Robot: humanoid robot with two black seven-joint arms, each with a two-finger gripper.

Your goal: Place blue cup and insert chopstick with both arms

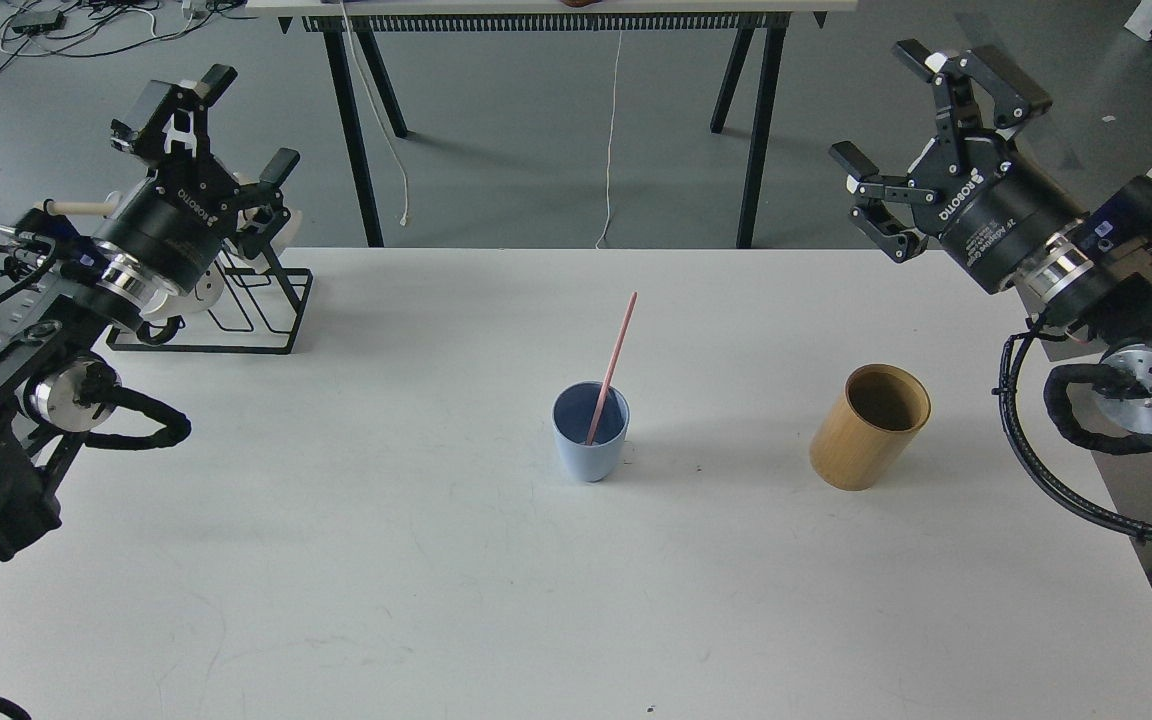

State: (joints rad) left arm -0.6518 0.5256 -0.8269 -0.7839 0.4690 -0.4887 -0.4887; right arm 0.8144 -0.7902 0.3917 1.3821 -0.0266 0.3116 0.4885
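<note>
The blue cup (590,440) stands upright near the middle of the white table (436,560). The pink chopstick (615,352) stands inside it, leaning to the upper right, its top well above the rim. My left gripper (204,128) is open and empty, raised at the far left above the wire rack. My right gripper (921,115) is open and empty, raised at the far right, well away from the cup. Neither gripper touches anything.
A tan bamboo cylinder (869,427) stands to the right of the cup. A black wire rack (236,310) with white mugs and a wooden rod sits at the table's back left, partly behind my left arm. Another table's black legs (756,120) stand behind.
</note>
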